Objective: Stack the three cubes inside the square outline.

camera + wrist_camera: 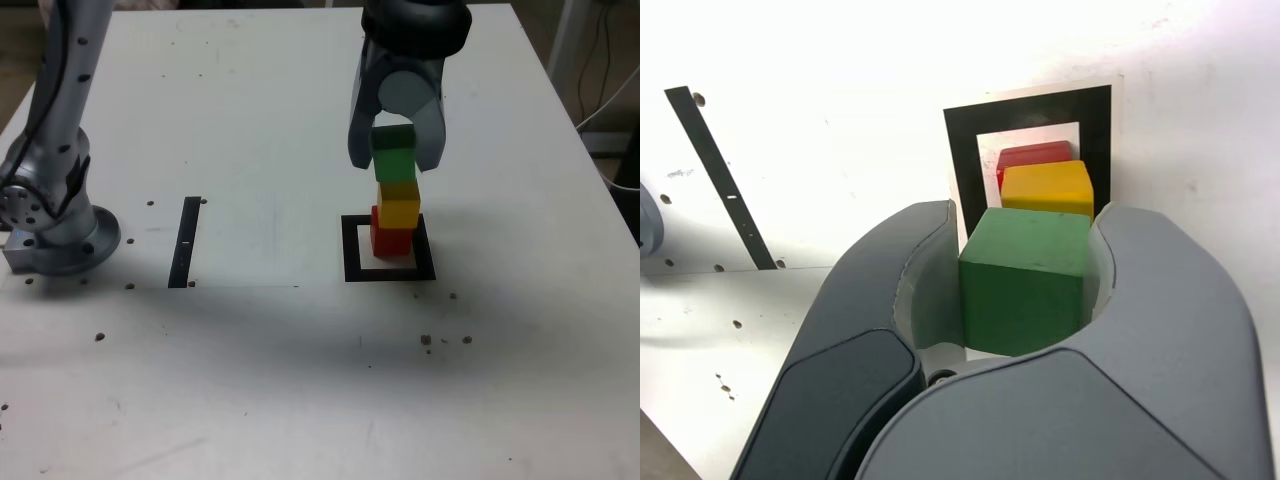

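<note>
Green cube [394,158] pinched between both jaws of gripper [396,160], upper centre-right of exterior view, directly over yellow cube [400,204]; contact between green and yellow unclear, looks touching or just above. In wrist view green cube [1024,278] fills centre of frame, jaws of gripper [1025,285] pressed on its two sides. Yellow cube on top of red cube [390,236], slightly offset toward exterior view's right. Red cube flat on white centre of square outline [352,250], sitting toward far side of it. In wrist view yellow cube [1047,188] and sliver of red cube [1032,155] seen just beyond green, inside outline [962,160].

Outline right of centre in exterior view, lying flat on white table [300,380]. Thin black strip [186,242] left of centre, well apart from outline, roughly parallel to its side; same strip [720,180] in wrist view running diagonally. Arm base [55,225] at left edge of exterior view, silver, bolted down, link rising out of frame at upper left. Small dark specks [445,340] scattered on table, several near outline's lower right. Cables [605,95] off table edge at upper right.
</note>
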You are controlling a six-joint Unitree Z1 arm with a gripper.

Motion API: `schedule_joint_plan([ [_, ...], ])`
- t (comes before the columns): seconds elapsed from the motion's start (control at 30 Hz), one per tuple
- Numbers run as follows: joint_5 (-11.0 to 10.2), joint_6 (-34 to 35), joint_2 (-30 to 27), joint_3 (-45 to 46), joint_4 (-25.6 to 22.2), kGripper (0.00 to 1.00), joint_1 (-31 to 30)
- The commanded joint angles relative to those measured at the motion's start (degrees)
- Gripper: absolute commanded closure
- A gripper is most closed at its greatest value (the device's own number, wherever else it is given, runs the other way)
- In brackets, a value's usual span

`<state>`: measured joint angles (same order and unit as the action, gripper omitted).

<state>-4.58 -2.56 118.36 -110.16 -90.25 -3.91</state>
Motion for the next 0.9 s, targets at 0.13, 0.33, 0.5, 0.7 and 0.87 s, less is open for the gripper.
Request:
schedule_joint_plan([
  [0.13,-0.06,0.1,0.81,-0.62,-0.43,0.86,-0.31],
  [0.33,-0.04,0.1,1.27,-0.51,-0.47,0.86,-0.31],
  [0.5,-0.1,0.1,1.63,-0.49,-0.54,0.86,-0.31],
  [0.7,-0.17,0.1,1.92,-0.56,-0.48,0.86,-0.31],
  [0.87,-0.24,0.1,1.97,-0.59,-0.46,0.85,-0.31],
])
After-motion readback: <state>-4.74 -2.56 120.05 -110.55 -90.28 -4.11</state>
